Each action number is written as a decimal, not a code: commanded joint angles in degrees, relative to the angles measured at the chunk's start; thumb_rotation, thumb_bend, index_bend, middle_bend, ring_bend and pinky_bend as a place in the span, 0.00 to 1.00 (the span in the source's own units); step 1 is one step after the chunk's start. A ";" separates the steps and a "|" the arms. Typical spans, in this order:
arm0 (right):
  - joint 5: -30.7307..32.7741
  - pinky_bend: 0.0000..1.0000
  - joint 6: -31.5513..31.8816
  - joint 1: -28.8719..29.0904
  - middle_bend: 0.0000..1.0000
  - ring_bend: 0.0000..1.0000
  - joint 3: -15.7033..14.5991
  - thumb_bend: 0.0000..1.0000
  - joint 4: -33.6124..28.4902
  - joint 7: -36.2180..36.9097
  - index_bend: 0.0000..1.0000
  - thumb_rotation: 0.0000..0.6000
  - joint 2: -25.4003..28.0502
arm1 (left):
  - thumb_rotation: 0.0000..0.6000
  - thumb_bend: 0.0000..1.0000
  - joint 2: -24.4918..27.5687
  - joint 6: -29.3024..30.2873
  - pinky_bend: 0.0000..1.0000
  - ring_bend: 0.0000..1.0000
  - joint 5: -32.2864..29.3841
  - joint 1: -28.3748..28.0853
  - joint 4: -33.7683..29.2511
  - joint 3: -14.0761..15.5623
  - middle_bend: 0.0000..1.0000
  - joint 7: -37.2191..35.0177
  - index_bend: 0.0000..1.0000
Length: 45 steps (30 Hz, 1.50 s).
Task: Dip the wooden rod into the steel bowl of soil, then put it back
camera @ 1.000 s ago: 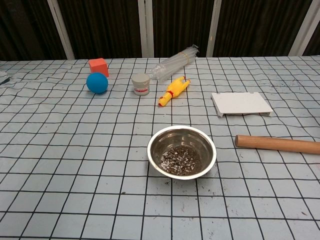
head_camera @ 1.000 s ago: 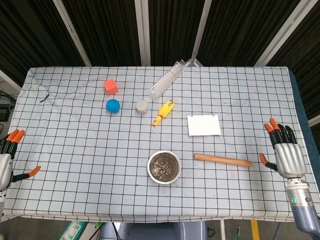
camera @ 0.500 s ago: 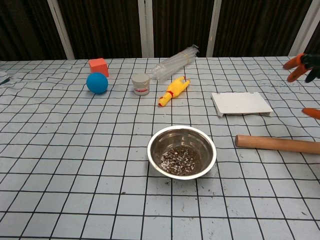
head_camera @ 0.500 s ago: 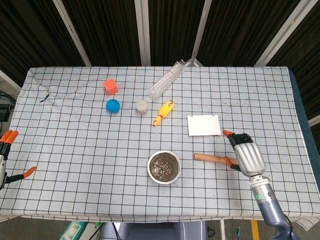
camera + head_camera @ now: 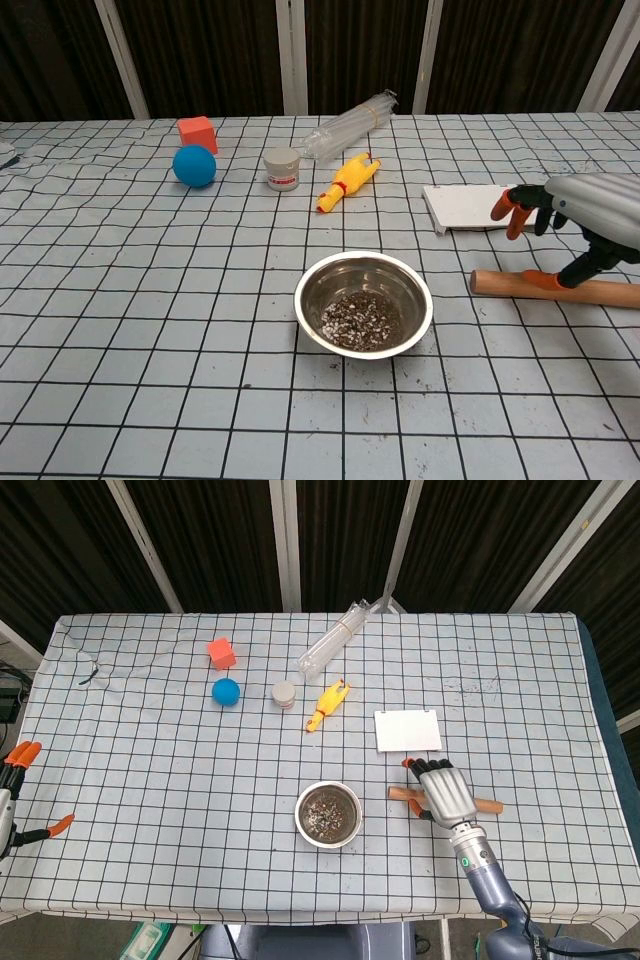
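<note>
- The right robot hand (image 5: 447,792) has swept in from the table (image 5: 150,780) edge and now hovers over the long wooden rod (image 5: 520,284), fingers spread, holding nothing; grasp looks imminent.
- Rod lies just right of the soil-filled round steel bowl (image 5: 328,814).
- Left robot hand (image 5: 8,800) idles open.
- No readable writing.

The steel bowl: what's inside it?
The steel bowl holds a shallow layer of dark soil with pale specks. Whatever lies beneath the soil is covered.

Open cloth lies between bowl (image 5: 329,814) and rod (image 5: 402,794); the white pad (image 5: 407,730) sits just beyond; remaining clutter far left.
</note>
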 commanded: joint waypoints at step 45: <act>-1.88 0.11 -2.76 2.07 0.36 0.32 -2.82 0.36 6.36 -1.31 0.39 1.00 -1.83 | 1.00 0.05 0.45 -1.29 0.00 0.00 -0.91 -0.54 -1.15 0.10 0.00 0.02 0.00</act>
